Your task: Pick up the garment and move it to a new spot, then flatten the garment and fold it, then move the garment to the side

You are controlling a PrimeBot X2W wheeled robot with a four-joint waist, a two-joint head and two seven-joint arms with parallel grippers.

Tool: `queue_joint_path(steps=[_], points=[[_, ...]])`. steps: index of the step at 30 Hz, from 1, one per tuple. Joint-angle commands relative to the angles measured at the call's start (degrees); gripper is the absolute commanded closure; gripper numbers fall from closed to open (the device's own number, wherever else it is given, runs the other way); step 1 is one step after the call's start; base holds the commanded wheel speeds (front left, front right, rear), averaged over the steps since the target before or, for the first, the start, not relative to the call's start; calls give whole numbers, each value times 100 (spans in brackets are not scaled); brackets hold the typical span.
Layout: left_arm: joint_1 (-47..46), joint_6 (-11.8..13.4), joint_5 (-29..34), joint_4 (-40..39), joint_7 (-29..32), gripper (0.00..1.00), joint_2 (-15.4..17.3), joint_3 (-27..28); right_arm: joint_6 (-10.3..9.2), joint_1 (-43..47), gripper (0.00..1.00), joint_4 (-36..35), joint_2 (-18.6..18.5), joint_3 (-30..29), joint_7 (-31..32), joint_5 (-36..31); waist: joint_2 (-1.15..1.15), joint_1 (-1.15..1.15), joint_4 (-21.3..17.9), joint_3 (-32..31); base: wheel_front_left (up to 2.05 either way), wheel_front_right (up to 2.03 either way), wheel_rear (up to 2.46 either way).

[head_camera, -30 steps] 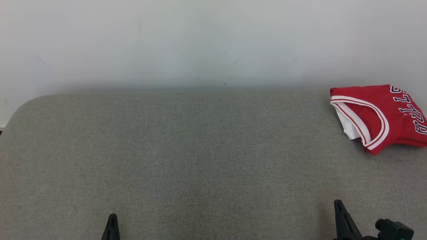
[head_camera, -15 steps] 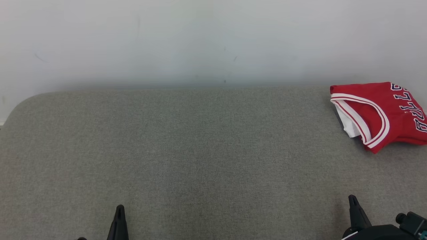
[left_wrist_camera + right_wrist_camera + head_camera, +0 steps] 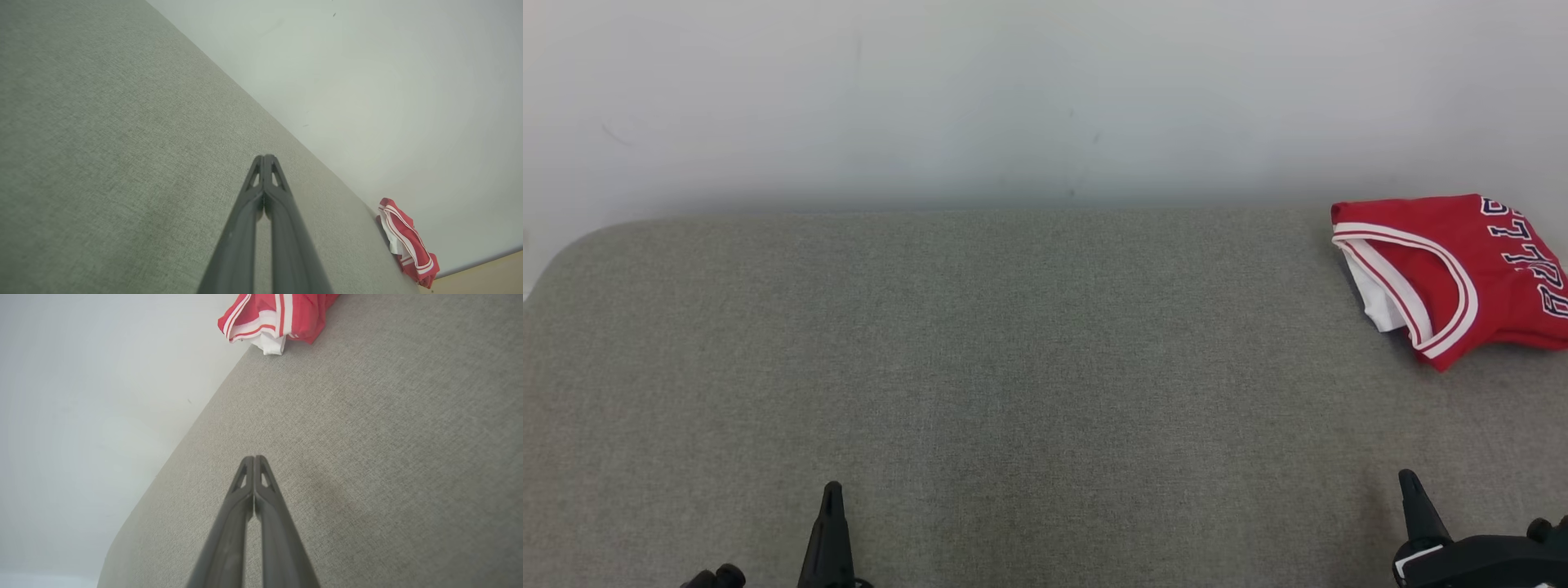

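Head view: the red jersey (image 3: pixel 1454 269) lies folded into a compact bundle at the far right of the grey cloth surface (image 3: pixel 1013 367). It sits close to the back edge by the wall (image 3: pixel 1013 98), with its white-trimmed opening turned toward the middle. That corner reads as the put-aside place, out of the working area, so I judge the task to be at or near its end. The left gripper (image 3: pixel 832 523) and right gripper (image 3: pixel 1419 506) poke up at the bottom edge, well apart from the jersey, probably parked because no step is left for them.

Left wrist view: this arm's two fingers meet at their tips, closed on nothing, over bare cloth. The jersey is small and far off where the surface meets the wall.

Right wrist view: these fingers are also pressed together and empty. They point across the cloth toward the jersey, which lies well ahead at the top, by the surface's edge.
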Motion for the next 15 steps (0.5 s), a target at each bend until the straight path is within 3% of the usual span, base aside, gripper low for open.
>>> queue_joint_path(steps=[1, 15], points=[[-165, -33, -229, -29, -14, 100, 19, -49, -4, -157, 100, -22, -47, -101, 87, 220, 0, 0, -2, 9, 0, 0, 0], [-372, -81, -1158, 73, -16, 100, 21, -266, -5, -343, 100, 86, -66, -479, 561, 1067, 0, 0, -15, 69, 0, 0, 0]])
